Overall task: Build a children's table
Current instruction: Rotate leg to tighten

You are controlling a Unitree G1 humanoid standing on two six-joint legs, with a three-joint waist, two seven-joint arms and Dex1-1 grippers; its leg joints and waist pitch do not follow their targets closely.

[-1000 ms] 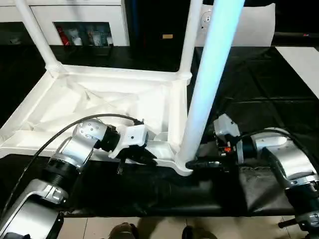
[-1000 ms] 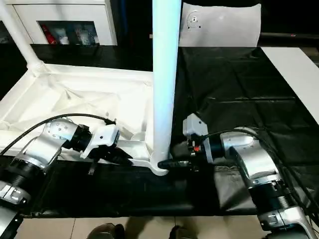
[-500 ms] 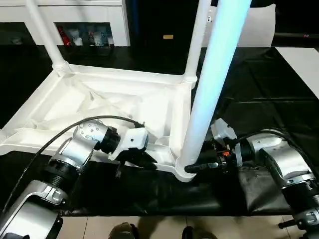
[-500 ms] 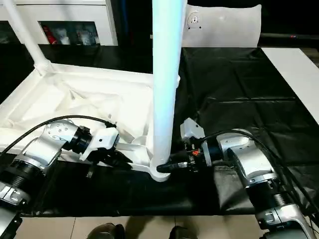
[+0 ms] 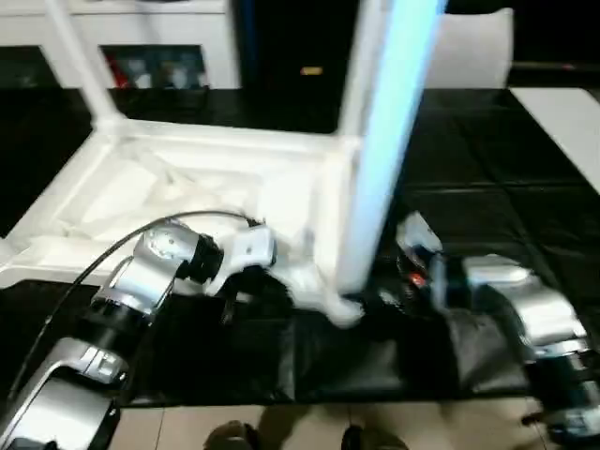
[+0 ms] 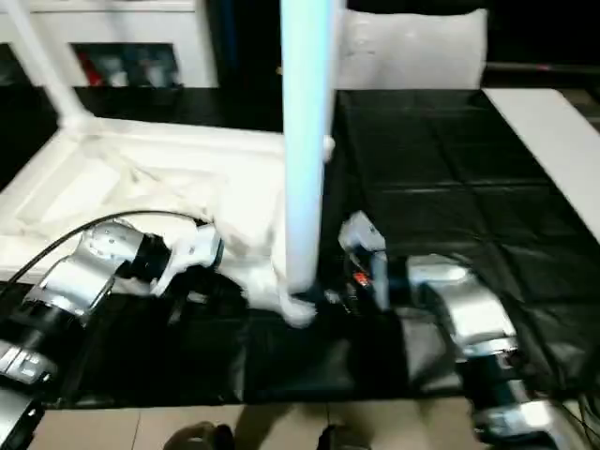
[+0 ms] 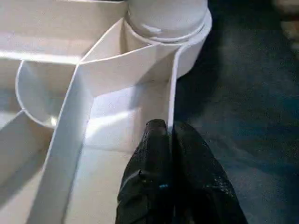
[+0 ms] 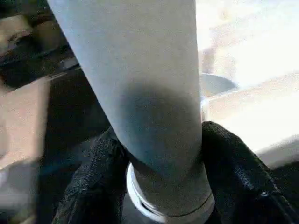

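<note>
The white tabletop [image 5: 187, 187] lies upside down on the black mat, ribs facing up. Three white legs stand in its corner sockets: the near leg [image 5: 375, 169], a far right leg [image 5: 352, 75] and a far left leg [image 5: 75, 56]. My left gripper [image 7: 170, 135] is shut on the thin rim wall [image 7: 170, 93] of the tabletop beside the near corner socket [image 7: 168, 18]. My right gripper [image 8: 163, 186] is shut on the base of the near leg [image 8: 140, 93], one black finger [image 8: 238, 172] on each side just above the socket.
A white cabinet with glass doors [image 5: 159, 47] stands at the back left. A flat white board [image 5: 562, 112] lies at the far right, and a white panel [image 6: 412, 47] leans at the back. The black mat [image 5: 487, 169] ends at a light floor near me.
My right gripper's fingers have closed in around the base of the near leg. The left gripper has kept its grip on the rim. The camera has shifted a little.
</note>
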